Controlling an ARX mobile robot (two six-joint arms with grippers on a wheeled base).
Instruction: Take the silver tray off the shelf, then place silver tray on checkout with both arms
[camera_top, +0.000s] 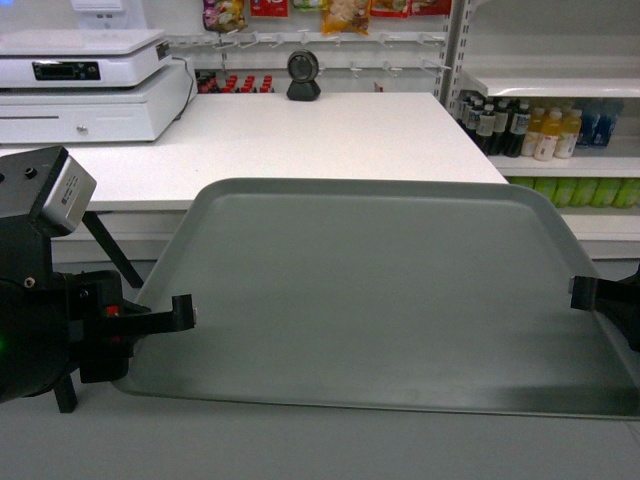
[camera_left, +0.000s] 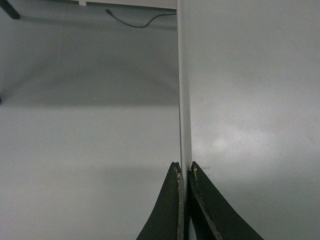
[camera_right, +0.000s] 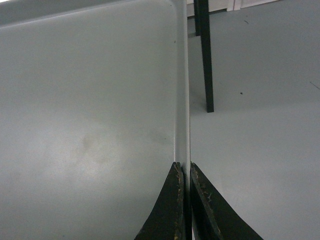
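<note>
The left gripper (camera_top: 185, 312) is nearest to the camera in the head view, at the lower left, with its black arm (camera_top: 40, 300) behind it. Its fingers (camera_left: 170, 210) are closed on the left rim of the tray (camera_top: 380, 290), and in the left wrist view the thin rim runs straight up from between the two tips. The tray surface lies on the right of this gripper, and the grey floor (camera_left: 75, 150) lies on its left.

The tray is held in the air between the two grippers, in front of the checkout (camera_top: 300, 140), and its far edge covers the near edge of the counter in the head view. It looks about level.

The right gripper (camera_top: 580, 292) holds the opposite rim; only a small black part of it shows at the right edge of the head view. In the right wrist view its fingers (camera_right: 172, 205) are pressed on the rim, with the tray on their left and the floor on their right.

Only the head view shows the checkout top, with a cash register (camera_top: 85, 85) at its far left and a small black device (camera_top: 303, 75) at the back. It also shows a shelf (camera_top: 550, 85) with bottles (camera_top: 545, 130) beyond the right gripper. The right wrist view shows a dark table leg (camera_right: 205, 55) near the tray corner. Only the left wrist view shows a cable (camera_left: 135, 21) on the floor.
</note>
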